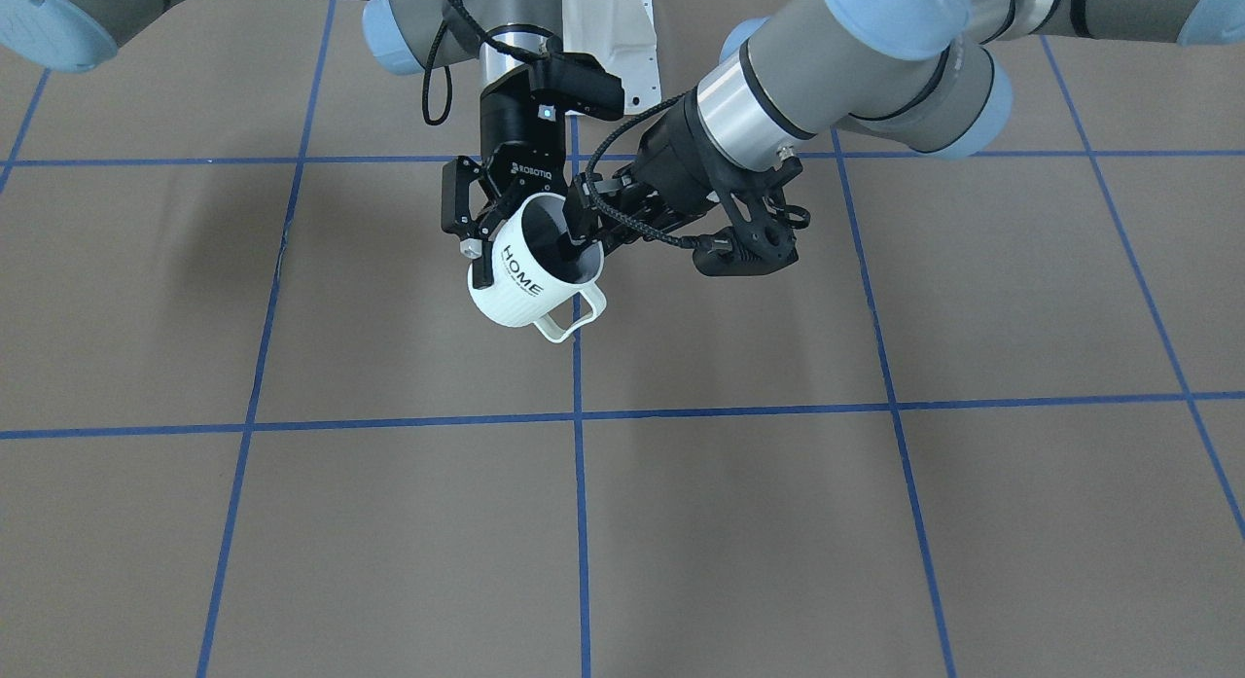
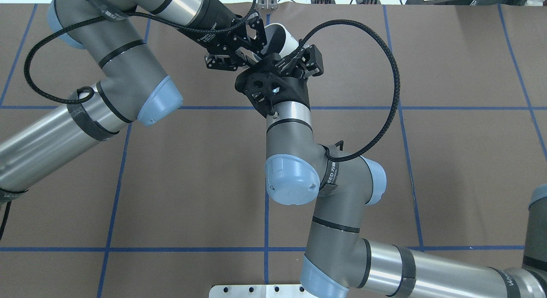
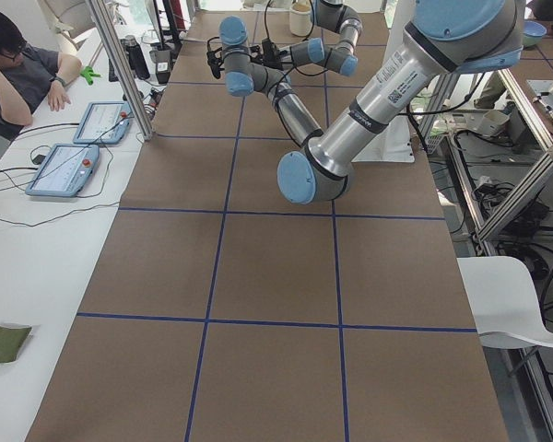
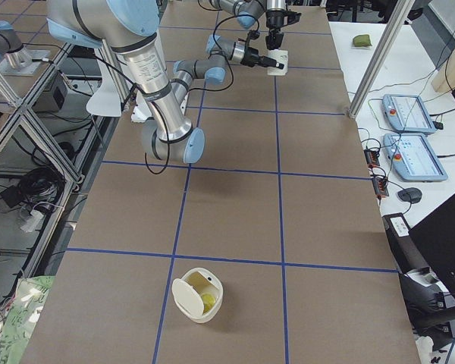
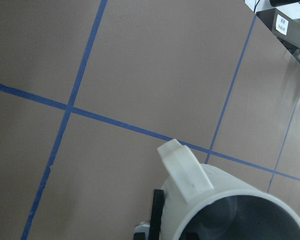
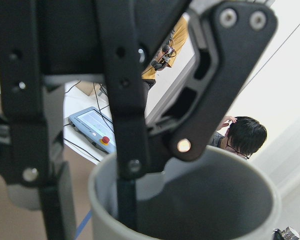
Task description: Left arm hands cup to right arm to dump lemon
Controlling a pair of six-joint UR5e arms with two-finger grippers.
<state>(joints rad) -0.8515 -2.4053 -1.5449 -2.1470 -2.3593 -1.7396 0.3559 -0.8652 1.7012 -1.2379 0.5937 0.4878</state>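
Note:
The cup, a white ribbed mug lettered HOME, hangs tilted above the table with its handle low. My left gripper comes in from the side and is shut on its rim, one finger inside the dark mouth. My right gripper, marked ROBOTIQ, reaches down from above with its jaws spread, and one finger stands just outside the opposite wall. That finger also shows beside the cup in the left wrist view. From overhead, the cup sits between both grippers. The lemon is hidden.
The brown table carries a blue tape grid. A white tub holding yellowish pieces stands far down the table. A seated person and control tablets line a side bench, with metal frame posts along the edges.

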